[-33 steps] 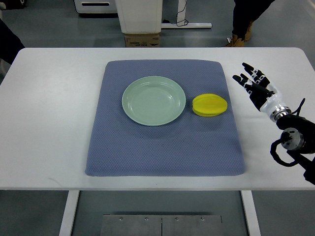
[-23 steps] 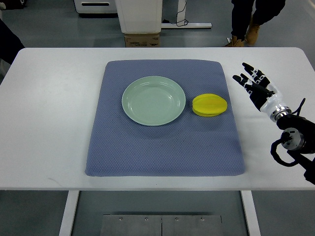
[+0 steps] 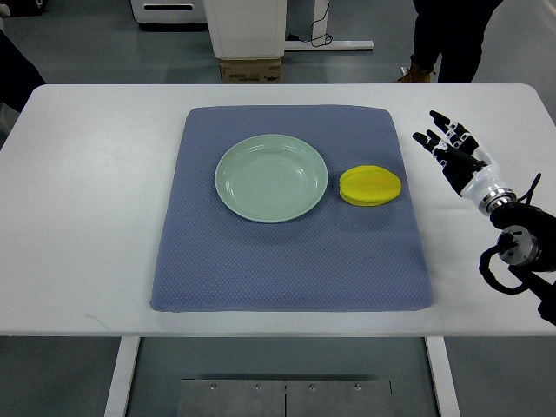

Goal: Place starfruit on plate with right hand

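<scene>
A yellow starfruit lies on the blue-grey mat, just right of a pale green plate that holds nothing. My right hand hovers over the white table to the right of the mat, a short way from the starfruit. Its black fingers are spread and hold nothing. The right forearm runs back to the picture's right edge. No left arm shows.
The white table extends well beyond the mat on both sides. Behind the far edge stand a white bin and a cardboard box. A person's legs stand at the back right.
The right hand has barely shifted, staying beside the mat. The person at the back right has moved their legs.
</scene>
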Controlling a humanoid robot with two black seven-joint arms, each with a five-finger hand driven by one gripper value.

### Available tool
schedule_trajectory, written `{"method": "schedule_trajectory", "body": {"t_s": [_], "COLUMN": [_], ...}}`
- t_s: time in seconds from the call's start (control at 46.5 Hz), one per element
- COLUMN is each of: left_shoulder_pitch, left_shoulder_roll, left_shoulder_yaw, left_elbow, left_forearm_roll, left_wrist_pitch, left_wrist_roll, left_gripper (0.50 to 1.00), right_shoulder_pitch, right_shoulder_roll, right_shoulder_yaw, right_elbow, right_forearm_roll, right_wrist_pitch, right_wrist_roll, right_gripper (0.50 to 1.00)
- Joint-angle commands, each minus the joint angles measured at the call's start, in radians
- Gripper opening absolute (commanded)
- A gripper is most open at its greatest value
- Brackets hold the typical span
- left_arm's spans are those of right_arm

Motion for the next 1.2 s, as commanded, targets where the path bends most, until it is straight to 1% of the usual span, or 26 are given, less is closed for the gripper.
{"method": "schedule_trajectory", "body": {"t_s": [0.0, 1.183], "left_shoulder_pitch": [0.000, 0.000], "left_shoulder_roll": [0.000, 0.000], "left_shoulder_yaw": [0.000, 0.000], "left_elbow": [0.000, 0.000], "left_forearm_roll": [0.000, 0.000], "left_wrist_pitch": [0.000, 0.000], "left_wrist_roll": [0.000, 0.000], "left_gripper": [1.000, 1.000], "right_shoulder_pitch": [0.000, 0.008], "right_shoulder_roll": [0.004, 0.004], "right_shoulder_yaw": [0.000, 0.002], "right_elbow": [0.000, 0.000], "right_forearm_roll": [0.001, 0.001], "right_wrist_pitch": [0.000, 0.000], "right_wrist_roll": [0.001, 0.002], "right_gripper": [1.000, 1.000]}}
